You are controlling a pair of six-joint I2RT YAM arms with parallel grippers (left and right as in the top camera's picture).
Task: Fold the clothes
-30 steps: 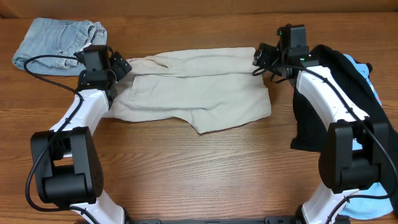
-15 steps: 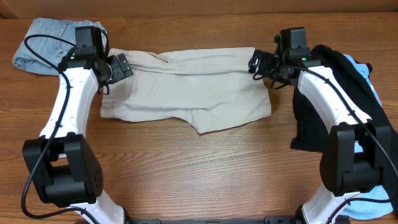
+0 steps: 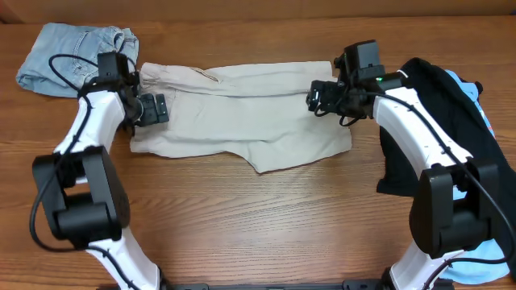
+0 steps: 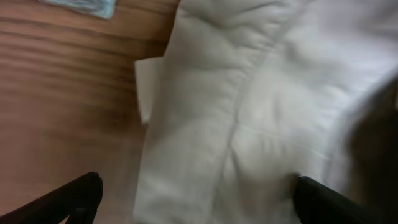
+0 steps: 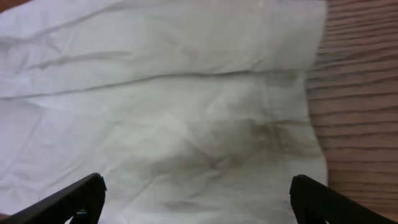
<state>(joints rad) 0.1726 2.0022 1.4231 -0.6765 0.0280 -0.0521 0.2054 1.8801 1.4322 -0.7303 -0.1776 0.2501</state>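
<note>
Glossy white arm links (image 3: 85, 129) join bulky black joint housings (image 3: 81, 205), trailed by thin black cables (image 3: 34, 221), ending in black pincer fingers (image 4: 68, 199).

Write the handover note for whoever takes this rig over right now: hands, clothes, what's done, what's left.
Left hand: open, empty, over the left end of the beige shorts.
Right hand: open, empty, over their right end.
Denim shorts: folded at the far left corner.
Black garment and sky-blue garment: heaped at the right, partly under the right arm.
Done: beige shorts spread flat on the table, with a crease along the upper part.
Left: fold the beige shorts, then the black and sky-blue garments.
</note>
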